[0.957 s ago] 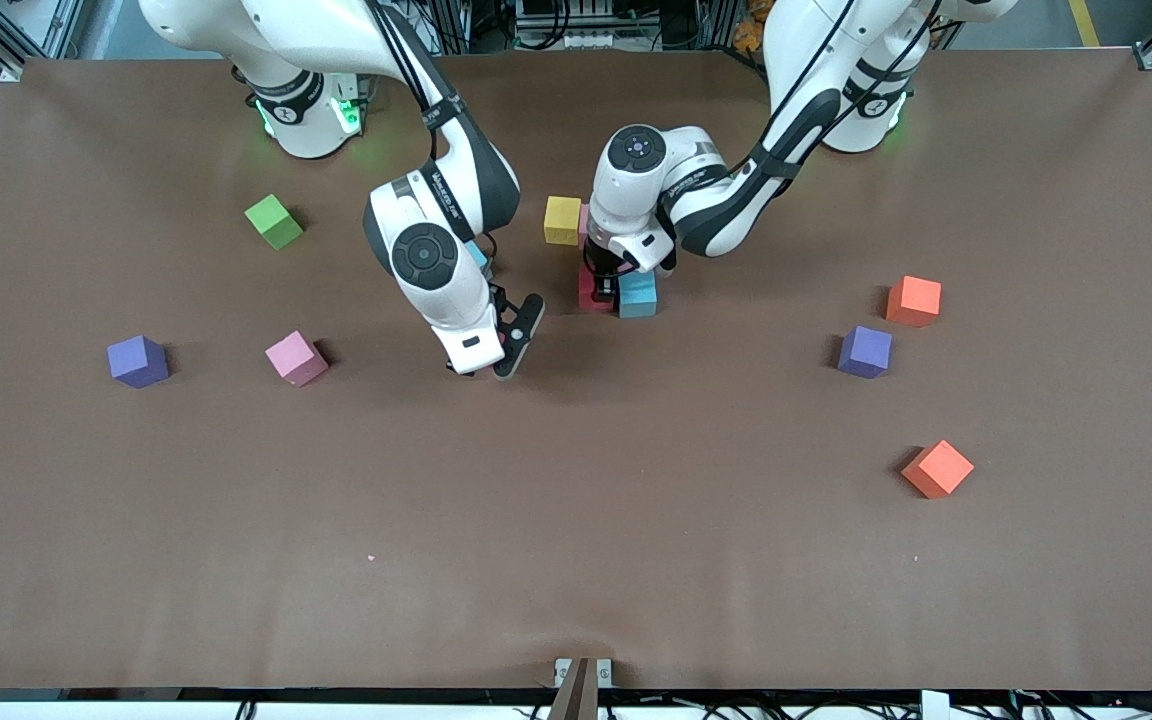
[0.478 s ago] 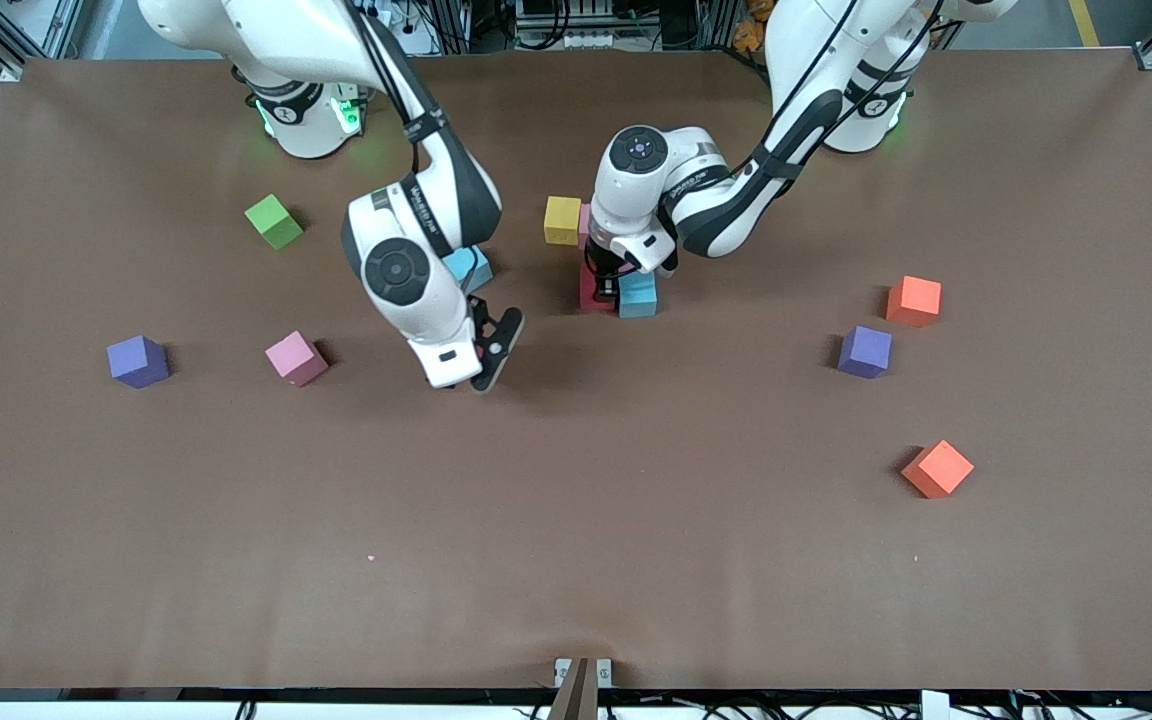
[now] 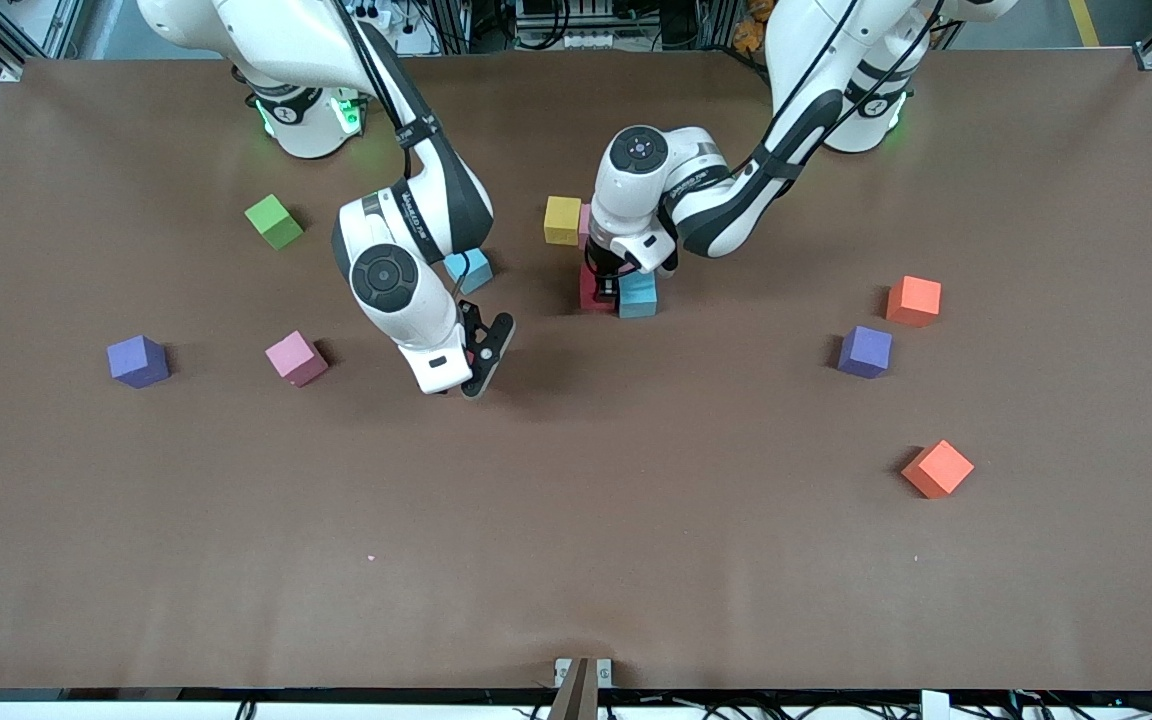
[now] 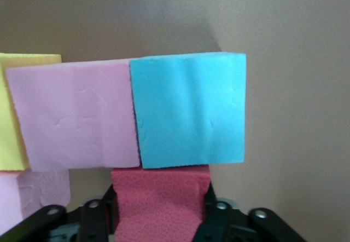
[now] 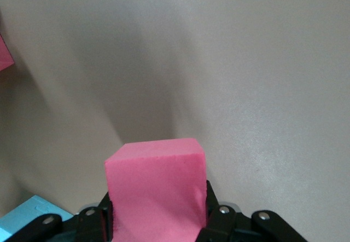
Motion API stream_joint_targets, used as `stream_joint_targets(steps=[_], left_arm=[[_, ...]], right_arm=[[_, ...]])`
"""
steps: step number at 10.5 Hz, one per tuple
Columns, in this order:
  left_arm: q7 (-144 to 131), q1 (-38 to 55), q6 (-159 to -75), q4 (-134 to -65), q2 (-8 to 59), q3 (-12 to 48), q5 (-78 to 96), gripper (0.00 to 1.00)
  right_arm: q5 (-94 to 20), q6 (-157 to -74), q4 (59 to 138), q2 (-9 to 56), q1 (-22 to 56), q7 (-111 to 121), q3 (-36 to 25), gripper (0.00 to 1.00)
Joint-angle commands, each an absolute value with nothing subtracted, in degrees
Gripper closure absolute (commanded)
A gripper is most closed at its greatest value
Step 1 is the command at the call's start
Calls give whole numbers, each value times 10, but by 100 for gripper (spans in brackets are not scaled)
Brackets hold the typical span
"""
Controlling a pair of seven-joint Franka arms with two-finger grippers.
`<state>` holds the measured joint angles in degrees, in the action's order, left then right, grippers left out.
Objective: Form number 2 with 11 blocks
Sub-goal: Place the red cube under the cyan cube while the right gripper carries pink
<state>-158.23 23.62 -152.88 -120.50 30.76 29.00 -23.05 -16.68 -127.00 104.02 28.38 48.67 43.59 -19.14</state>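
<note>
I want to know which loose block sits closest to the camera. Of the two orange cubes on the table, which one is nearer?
The orange cube lying lower, turned corner-on; the other orange cube sits farther back, just past the purple cube.

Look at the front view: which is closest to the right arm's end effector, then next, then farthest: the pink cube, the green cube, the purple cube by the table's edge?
1. Pink cube, toward the right arm's end.
2. Green cube, near that arm's base.
3. Purple cube, outermost.
</note>
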Motion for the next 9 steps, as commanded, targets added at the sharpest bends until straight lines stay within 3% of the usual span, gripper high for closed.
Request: stream_joint_targets(steps=[1,5,9], left_arm=[[-1667,229,-1516,-1223,296,297,-271,0],[-1666,188,-1470,-1221,250,365,-265,0],[-1663,178,-1450,-1217,216,394,-265,0]], right_arm=[[-160,-1269,1051,266,483,442,-186,100],[-160,-1268,1051,266,489,444,-186,100],[-159,-1267,1056,265,539,483,-186,100]])
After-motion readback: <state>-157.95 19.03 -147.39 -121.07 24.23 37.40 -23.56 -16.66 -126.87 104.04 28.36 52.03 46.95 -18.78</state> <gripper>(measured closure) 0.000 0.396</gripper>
